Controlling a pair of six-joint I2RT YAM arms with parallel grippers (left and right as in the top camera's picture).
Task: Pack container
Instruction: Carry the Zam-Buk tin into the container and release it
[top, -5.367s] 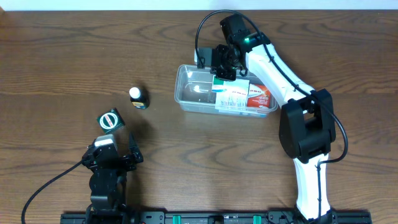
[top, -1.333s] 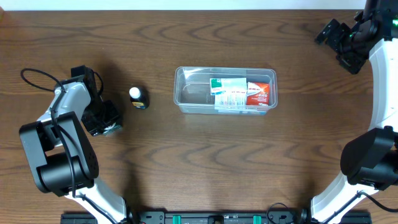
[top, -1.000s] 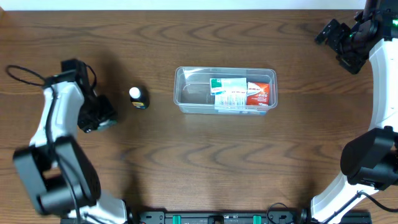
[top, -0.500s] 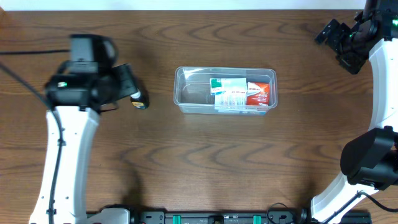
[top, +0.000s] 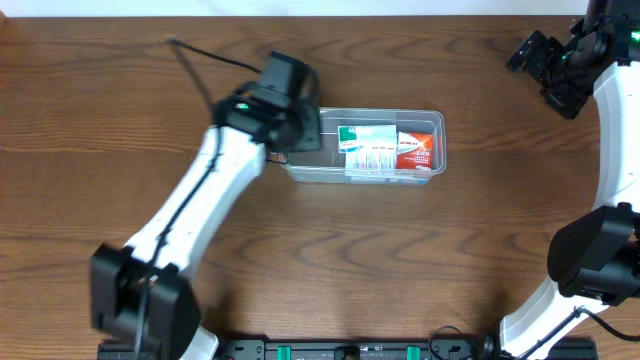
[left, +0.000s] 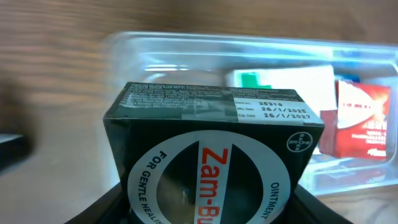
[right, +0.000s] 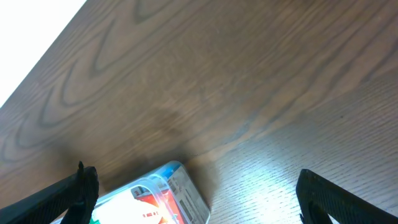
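Across the brown desk (top: 400, 260) the left tool (top: 300, 127), pinching a dark ointment box (left: 214, 124), has swung from the left edge to the container (top: 420, 113), so release looks next.

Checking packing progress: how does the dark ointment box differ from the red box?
The dark ointment box is held in the left gripper; the red box lies inside the container, at its right end. The ointment box is blackish with a round white label; the red box is red and white. Both are small cartons.
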